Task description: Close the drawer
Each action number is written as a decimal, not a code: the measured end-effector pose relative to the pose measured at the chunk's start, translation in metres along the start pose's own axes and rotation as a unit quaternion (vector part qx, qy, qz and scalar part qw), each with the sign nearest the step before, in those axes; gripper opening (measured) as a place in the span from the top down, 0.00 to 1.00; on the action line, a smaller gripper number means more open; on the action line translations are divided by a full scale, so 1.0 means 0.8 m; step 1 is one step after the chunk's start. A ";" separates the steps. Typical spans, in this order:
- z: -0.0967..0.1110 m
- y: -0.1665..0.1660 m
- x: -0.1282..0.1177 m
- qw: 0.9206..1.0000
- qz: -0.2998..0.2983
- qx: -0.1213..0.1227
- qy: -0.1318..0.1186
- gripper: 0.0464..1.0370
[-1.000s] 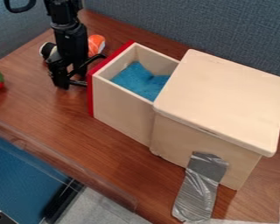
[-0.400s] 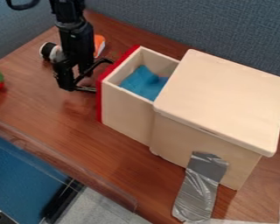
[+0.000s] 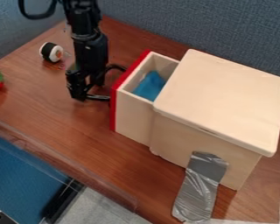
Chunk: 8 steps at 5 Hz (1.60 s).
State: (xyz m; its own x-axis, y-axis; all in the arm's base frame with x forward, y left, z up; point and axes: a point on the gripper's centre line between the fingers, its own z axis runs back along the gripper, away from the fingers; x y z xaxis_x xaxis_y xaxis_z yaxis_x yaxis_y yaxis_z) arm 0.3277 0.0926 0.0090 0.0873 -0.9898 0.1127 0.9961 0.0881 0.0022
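At the red drawer front (image 3: 113, 111), two black fingers (image 3: 99, 97) well apart, with empty grasp.

The red-fronted, pale wooden drawer (image 3: 132, 116) sits upright, partly open, jutting from its box (image 3: 224, 96).

And here's your arm (image 3: 89, 41), dropping in from eleven o'clock, nearly upright in the camera view! Your gripper (image 3: 116, 83) hangs at ten o'clock from centre, its two black fingers spread apart, pointing roughly toward six.
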 end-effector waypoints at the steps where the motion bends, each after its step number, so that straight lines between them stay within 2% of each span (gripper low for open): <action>1: -0.002 0.002 0.008 1.000 -0.002 0.003 0.003 0.04; 6: 0.002 -0.005 0.082 1.000 -0.011 0.012 -0.010 0.04; 8: -0.003 -0.007 0.095 1.000 -0.008 0.016 -0.008 0.04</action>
State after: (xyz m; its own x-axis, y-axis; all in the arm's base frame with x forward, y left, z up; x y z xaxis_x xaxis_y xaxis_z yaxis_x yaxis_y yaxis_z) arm 0.3290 0.0167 0.0150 0.0703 -0.9892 0.1288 0.9965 0.0754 0.0353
